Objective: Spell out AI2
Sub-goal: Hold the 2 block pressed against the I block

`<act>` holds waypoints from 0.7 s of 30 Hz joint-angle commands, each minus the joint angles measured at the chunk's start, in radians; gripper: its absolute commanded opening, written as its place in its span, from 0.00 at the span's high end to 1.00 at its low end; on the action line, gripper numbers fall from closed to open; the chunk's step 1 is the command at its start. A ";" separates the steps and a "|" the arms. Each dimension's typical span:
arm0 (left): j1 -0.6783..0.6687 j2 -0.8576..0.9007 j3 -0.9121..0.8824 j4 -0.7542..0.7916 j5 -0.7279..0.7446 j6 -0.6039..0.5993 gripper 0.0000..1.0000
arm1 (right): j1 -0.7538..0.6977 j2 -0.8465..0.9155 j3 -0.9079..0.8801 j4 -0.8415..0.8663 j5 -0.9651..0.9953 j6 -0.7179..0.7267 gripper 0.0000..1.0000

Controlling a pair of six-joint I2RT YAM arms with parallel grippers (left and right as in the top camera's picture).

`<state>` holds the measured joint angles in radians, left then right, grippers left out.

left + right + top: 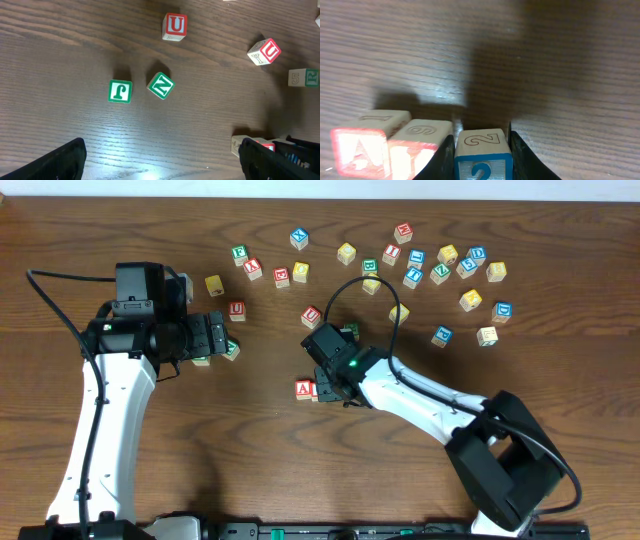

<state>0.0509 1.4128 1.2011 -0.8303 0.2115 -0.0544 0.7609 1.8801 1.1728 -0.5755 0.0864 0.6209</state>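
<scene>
Right gripper (482,156) clenching 2 cube (481,142), holding it just beside red-faced cube (415,150) (letter unreadable, likely I) next to A cube (357,150), near tabletop centre. Row looking nearly complete; release pending. Left gripper (162,162) hanging wide open, empty.

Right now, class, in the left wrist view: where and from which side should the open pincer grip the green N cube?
Grip the green N cube by two opposite flat side faces, coming down from above. It sits turned cornerwise to the fingers of the left pincer, so the wrist should probably rotate first. The green J cube stands apart, leaving room.
</scene>
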 commanded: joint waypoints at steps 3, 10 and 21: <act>0.003 0.008 -0.005 -0.003 0.006 0.009 0.04 | 0.017 0.032 -0.004 0.004 0.021 0.019 0.81; 0.003 0.008 -0.005 -0.003 0.006 0.009 0.04 | 0.017 0.032 -0.004 0.007 0.028 0.023 0.79; 0.003 0.008 -0.005 -0.002 0.006 0.009 0.04 | 0.017 0.032 -0.004 0.011 0.036 0.029 0.67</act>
<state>0.0509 1.4132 1.2011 -0.8303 0.2115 -0.0544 0.7609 1.8919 1.1728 -0.5671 0.1028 0.6361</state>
